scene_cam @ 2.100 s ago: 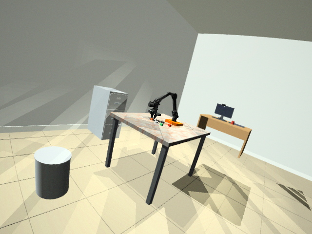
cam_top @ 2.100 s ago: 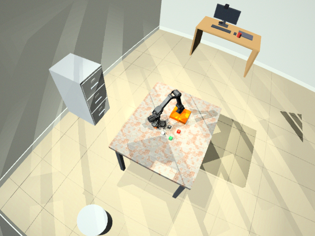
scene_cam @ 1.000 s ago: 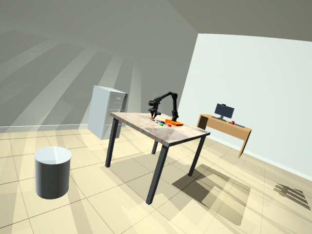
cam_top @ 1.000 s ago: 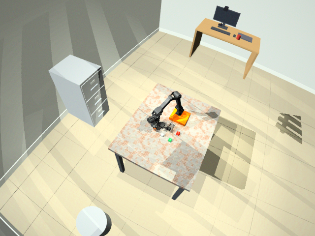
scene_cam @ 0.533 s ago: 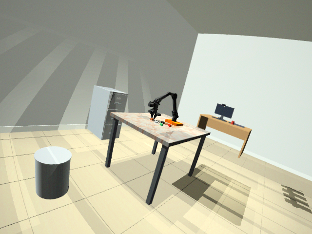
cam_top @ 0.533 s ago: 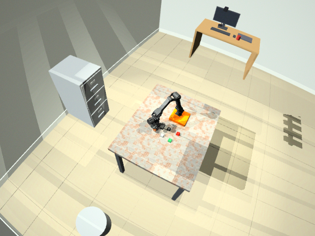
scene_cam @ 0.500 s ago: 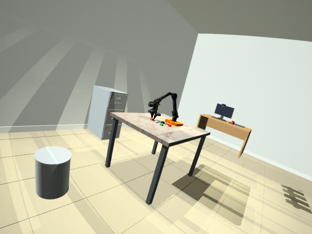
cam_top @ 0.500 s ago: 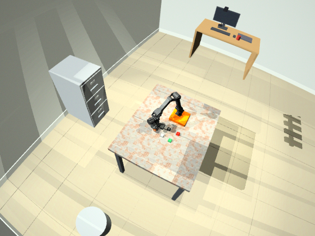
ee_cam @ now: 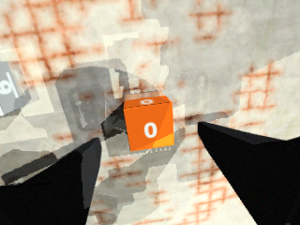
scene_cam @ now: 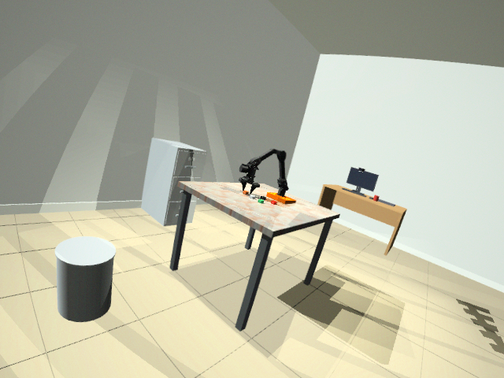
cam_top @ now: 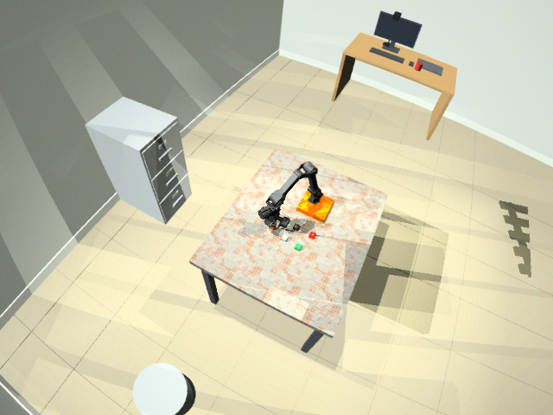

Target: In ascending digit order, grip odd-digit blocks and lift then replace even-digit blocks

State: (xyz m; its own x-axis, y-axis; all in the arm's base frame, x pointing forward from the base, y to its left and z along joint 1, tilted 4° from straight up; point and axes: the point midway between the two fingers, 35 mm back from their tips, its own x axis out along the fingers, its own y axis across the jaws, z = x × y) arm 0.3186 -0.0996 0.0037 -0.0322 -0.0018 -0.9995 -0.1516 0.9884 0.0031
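Gripper point(ee_cam: 149, 141) released, jaws spread either side of the 0 block point(ee_cam: 149, 123)

The orange cube sits on the worktop point(ee_cam: 225, 56) between the fingers, touching neither; it looks light, stiff, smooth-sided; best pinched square across opposite flat faces; a grey block point(ee_cam: 8, 91) lies well left.
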